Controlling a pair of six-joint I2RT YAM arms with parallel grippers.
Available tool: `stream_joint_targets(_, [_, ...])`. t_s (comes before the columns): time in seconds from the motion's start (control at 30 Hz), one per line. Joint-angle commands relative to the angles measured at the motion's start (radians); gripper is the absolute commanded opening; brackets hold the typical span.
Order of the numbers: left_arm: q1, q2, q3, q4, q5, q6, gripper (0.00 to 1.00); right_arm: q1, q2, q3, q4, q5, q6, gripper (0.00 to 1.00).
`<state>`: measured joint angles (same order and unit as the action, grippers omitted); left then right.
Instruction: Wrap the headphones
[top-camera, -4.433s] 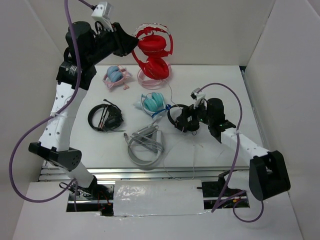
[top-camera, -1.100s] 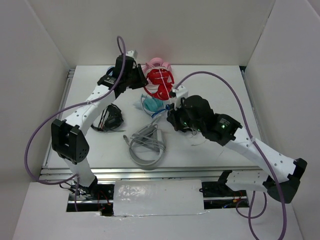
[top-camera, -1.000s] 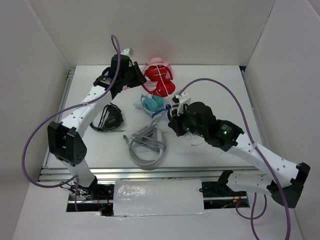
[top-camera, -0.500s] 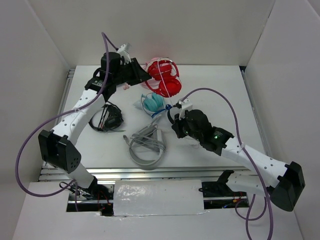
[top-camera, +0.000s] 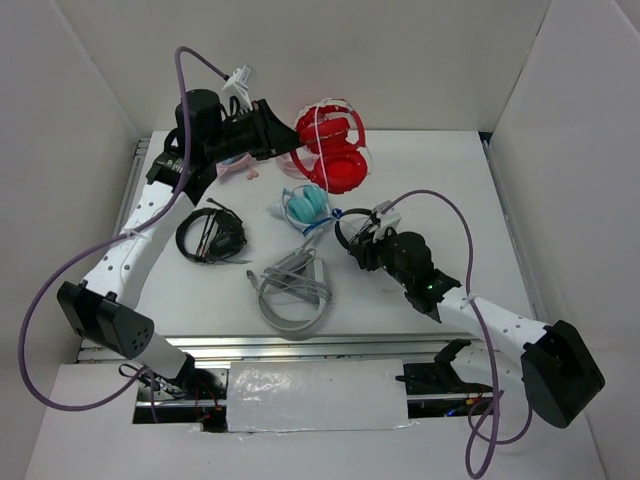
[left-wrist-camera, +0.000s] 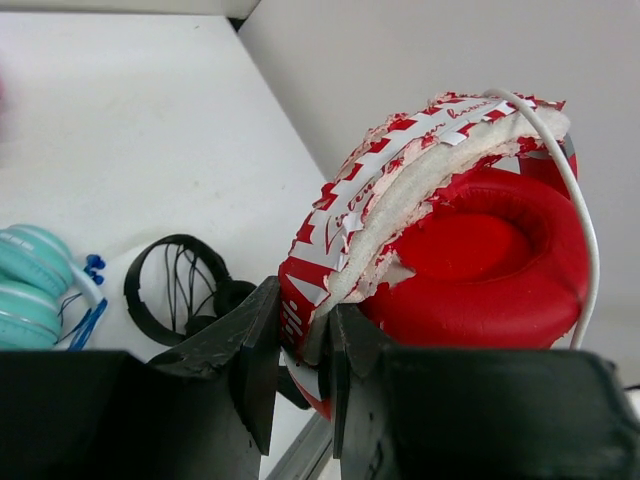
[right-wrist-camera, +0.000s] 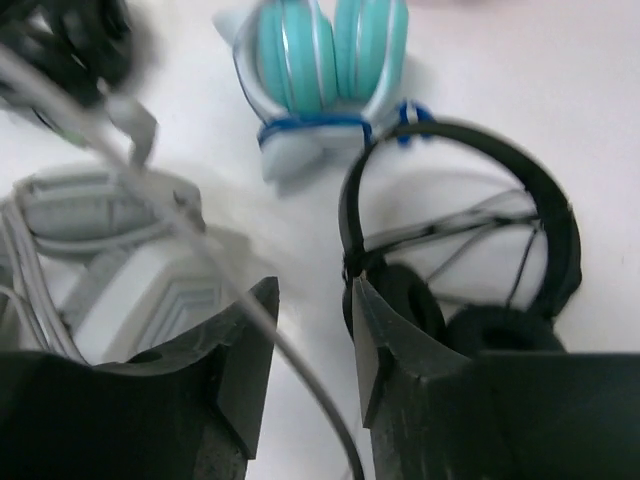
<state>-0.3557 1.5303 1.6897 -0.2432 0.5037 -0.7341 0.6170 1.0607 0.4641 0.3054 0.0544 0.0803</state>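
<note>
The headphones (top-camera: 338, 152), bright red with a worn red-and-white headband, hang in the air over the back of the table. My left gripper (top-camera: 278, 135) is shut on that headband (left-wrist-camera: 330, 225), the band pinched between its jaws (left-wrist-camera: 305, 340). The thin white cable (left-wrist-camera: 578, 205) runs over the red cup. My right gripper (top-camera: 360, 248) is low over the table's middle, jaws open. A blurred stretch of the cable (right-wrist-camera: 311, 391) passes loosely through the gap between the jaws of the right gripper (right-wrist-camera: 312, 320), and they do not pinch it.
On the table lie teal headphones (top-camera: 305, 205), small black headphones (top-camera: 345, 225) right under the right gripper, grey headphones (top-camera: 292, 295), a black headset (top-camera: 212, 235) and pink headphones (top-camera: 235, 165) behind the left arm. White walls close in the sides and back.
The right gripper is opening and has drawn back toward the near edge, loosing the cable. The left arm has swung the red headphones rightward.
</note>
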Motion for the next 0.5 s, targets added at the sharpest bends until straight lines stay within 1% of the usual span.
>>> stream_joint_targets(0.0, [0.004,-0.082,0.090,0.073,0.073,-0.021,0.00,-0.034,0.030,-0.008,0.253,-0.157,-0.043,0.46])
stream_joint_targets(0.07, [0.004,-0.084,0.134,0.041,0.078,-0.013,0.00,-0.052,0.047,-0.005,0.276,-0.204,-0.050,0.51])
stream_joint_targets(0.23, [0.007,-0.091,0.182,0.002,0.114,0.010,0.00,-0.083,0.131,0.016,0.305,-0.249,-0.027,0.52])
stream_joint_targets(0.27, [0.009,-0.094,0.192,-0.011,0.133,0.012,0.00,-0.098,0.152,0.022,0.302,-0.251,-0.021,0.50])
stream_joint_targets(0.3, [0.012,-0.094,0.194,-0.014,0.142,0.013,0.00,-0.102,0.165,0.024,0.305,-0.254,-0.005,0.43])
stream_joint_targets(0.33, [0.015,-0.093,0.197,-0.015,0.151,0.012,0.00,-0.112,0.174,0.027,0.308,-0.261,0.004,0.18])
stream_joint_targets(0.37, [0.020,-0.091,0.205,-0.013,0.177,0.012,0.00,-0.132,0.197,0.033,0.311,-0.260,0.037,0.02])
stream_joint_targets(0.4, [0.021,-0.090,0.206,-0.007,0.196,0.007,0.00,-0.147,0.205,0.042,0.302,-0.252,0.058,0.00])
stream_joint_targets(0.47, [0.023,-0.090,0.211,-0.007,0.219,0.004,0.00,-0.212,0.214,0.067,0.287,-0.296,0.097,0.00])
